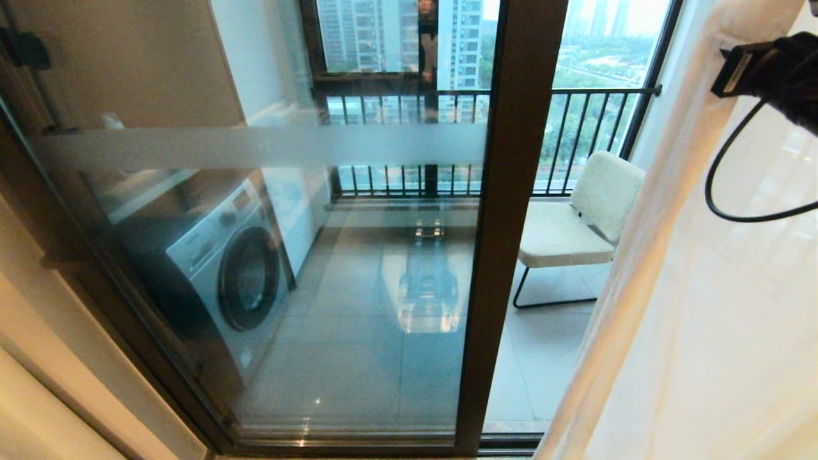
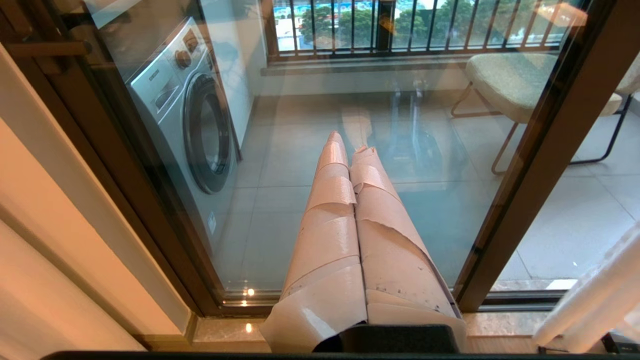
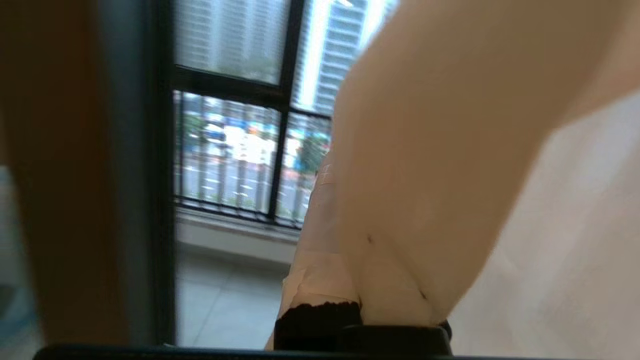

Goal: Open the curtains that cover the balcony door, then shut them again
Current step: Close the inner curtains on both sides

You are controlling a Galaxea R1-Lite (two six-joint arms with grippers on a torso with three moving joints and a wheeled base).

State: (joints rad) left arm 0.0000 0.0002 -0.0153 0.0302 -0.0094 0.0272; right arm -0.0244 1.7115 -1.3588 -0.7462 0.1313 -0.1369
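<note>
The balcony door is tall glass in a dark brown frame, mostly uncovered. The cream curtains hang gathered at the right edge, with a whiter sheer layer beside them. My right arm reaches into the curtains high at the right. In the right wrist view my right gripper is shut on a fold of the curtains, which drapes over one taped finger and hides it. My left gripper is shut and holds nothing. It points at the door glass low near the sill.
Behind the glass stand a washing machine on the left and a cream chair on the right, before a black railing. A person shows at the top. A beige wall bounds the left side.
</note>
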